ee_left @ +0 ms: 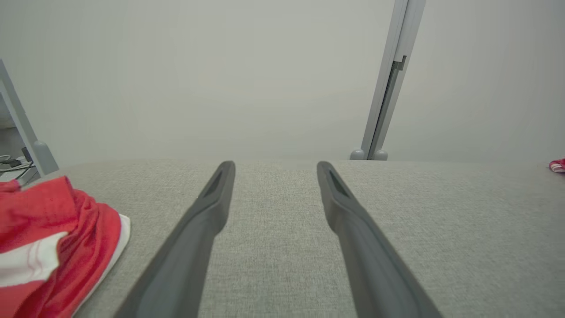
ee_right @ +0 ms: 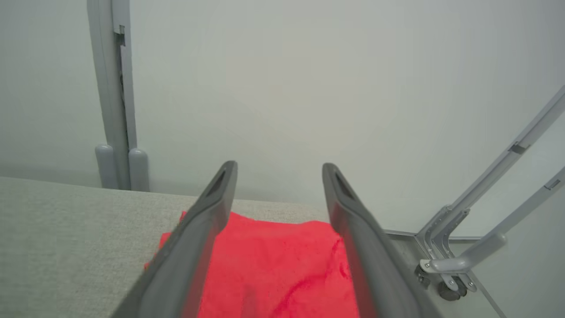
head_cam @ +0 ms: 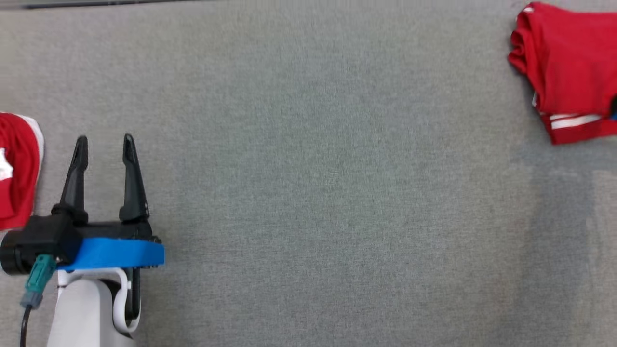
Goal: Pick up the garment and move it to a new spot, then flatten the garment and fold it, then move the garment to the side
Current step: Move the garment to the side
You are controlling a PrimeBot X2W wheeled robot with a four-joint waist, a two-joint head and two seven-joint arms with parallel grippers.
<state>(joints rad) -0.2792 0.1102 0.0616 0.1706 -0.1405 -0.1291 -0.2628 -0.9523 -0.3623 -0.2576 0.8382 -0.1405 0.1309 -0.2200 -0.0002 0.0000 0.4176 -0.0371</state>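
The garment [head_cam: 569, 67] lies folded at 2 o'clock in the head view, on the grey table [head_cam: 313, 168]. It is a red bundle with white stripes along one hem and rumpled edges. The right gripper [ee_right: 278, 168] is over it, fingers wide apart, gripping nothing. The left gripper [head_cam: 104, 140], at 8 o'clock, is wide and empty, near a second red-and-white cloth [head_cam: 17, 168] at 9 o'clock.

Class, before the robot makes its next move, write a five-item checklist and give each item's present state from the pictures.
1. The left gripper is open and holds nothing: ok.
2. The right gripper is open over the red garment, with nothing clamped: ok.
3. The red garment lies folded at the right side of the table: ok.
4. The red garment is wholly on the table: cannot tell, the head view cuts it off.
5. The second red garment is apart from the left gripper: ok.
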